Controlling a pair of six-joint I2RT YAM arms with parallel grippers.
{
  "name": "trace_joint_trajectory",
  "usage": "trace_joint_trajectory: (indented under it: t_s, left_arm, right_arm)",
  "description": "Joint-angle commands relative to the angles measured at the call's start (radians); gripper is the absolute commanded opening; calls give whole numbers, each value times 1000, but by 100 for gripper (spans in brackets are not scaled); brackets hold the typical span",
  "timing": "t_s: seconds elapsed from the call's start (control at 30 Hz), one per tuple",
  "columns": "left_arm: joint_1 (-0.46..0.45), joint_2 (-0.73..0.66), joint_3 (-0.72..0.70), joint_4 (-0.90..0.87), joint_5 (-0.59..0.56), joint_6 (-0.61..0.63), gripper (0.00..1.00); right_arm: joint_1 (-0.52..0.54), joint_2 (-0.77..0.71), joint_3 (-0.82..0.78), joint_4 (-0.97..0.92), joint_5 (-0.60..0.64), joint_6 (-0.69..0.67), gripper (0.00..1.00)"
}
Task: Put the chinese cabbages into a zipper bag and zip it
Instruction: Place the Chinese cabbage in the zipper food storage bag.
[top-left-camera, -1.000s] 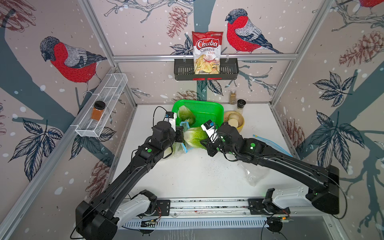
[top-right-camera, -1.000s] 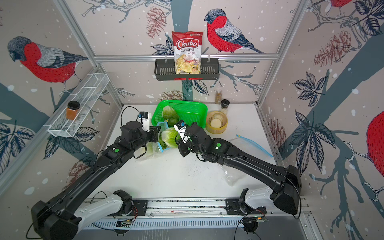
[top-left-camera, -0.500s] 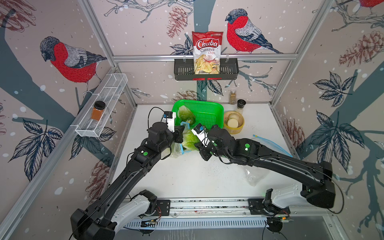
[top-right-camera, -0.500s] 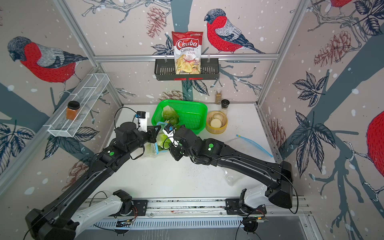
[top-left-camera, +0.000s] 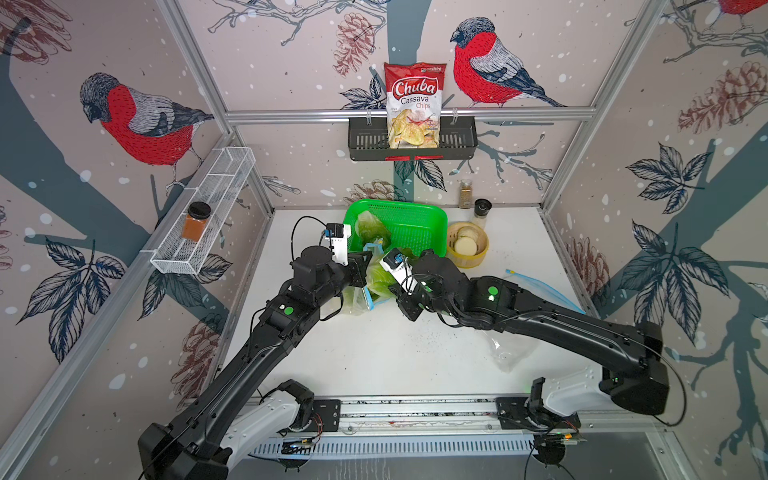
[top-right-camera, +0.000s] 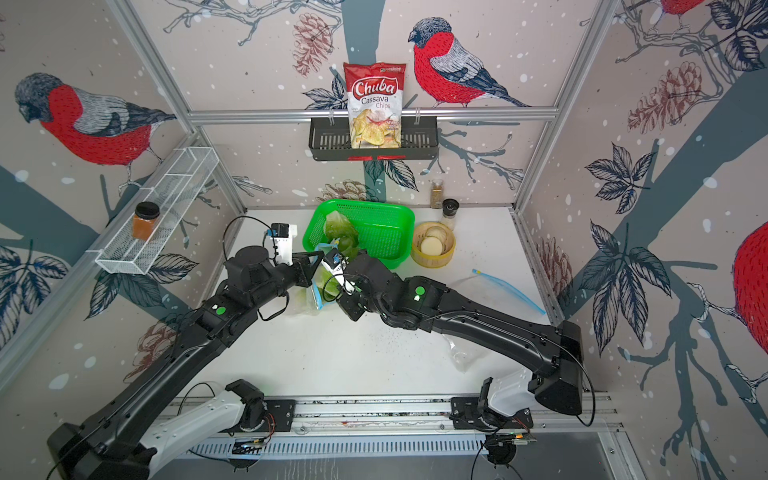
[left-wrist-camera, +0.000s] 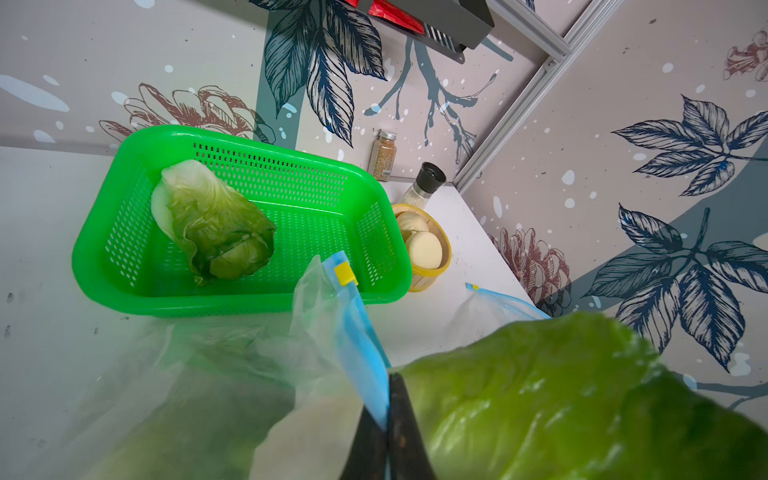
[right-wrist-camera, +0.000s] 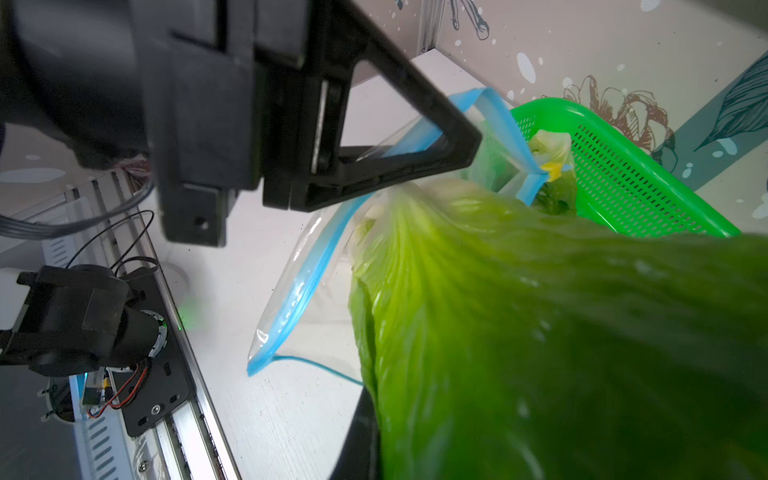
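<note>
The left end effector (left-wrist-camera: 390, 386) is pressed together on the blue zipper strip of a clear, limp zipper bag (left-wrist-camera: 353, 324). It holds the bag's mouth up just in front of the green perforated plastic basket (left-wrist-camera: 291, 174), at the far edge of the counter (top-left-camera: 374, 353). The right end effector (top-left-camera: 392, 293) pinches one chinese cabbage (right-wrist-camera: 540, 332), glossy and ribbed, with its stalk end at the bag's mouth. A second cabbage (left-wrist-camera: 212, 220), crinkled with a pale stalk, lies inside the basket. A spare zipper bag (top-left-camera: 544, 291) lies flat near the right edge. A round yellow bowl (top-left-camera: 482, 259) of pale discs (top-left-camera: 464, 246) sits beside the basket, and two small jars (top-left-camera: 466, 193) stand toward the far right corner. The counter is matte white, and the walls (top-left-camera: 291, 62) carry bird-print paper.
</note>
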Motion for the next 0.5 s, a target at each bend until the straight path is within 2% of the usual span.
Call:
trace_joint_trajectory:
  t_s: [0.0,0.07,0.13,0.23,0.33,0.47]
  left_arm:
    - [1,-4,4,62,46,-1,0]
    - [1,-10,4,59,64,-3,0]
    - [1,-17,-1,66,89,-10,0]
    - [1,-25,-19,98,134,-24,0]
    - [1,-28,-29,114,162,-36,0]
    - [1,-40,-34,127,177,-43,0]
  right_arm:
    - [0,19,-10,-5,-27,-57,0]
    - [-1,26,-13,-20,29,-59,0]
    - [-3,21,-7,-13,34,-68,0]
    - [-1,5,-2,43,-65,-108,0]
    - [-8,-11,-39,157,-99,-118,5]
    - [-19,38,-27,146,-160,-147,7]
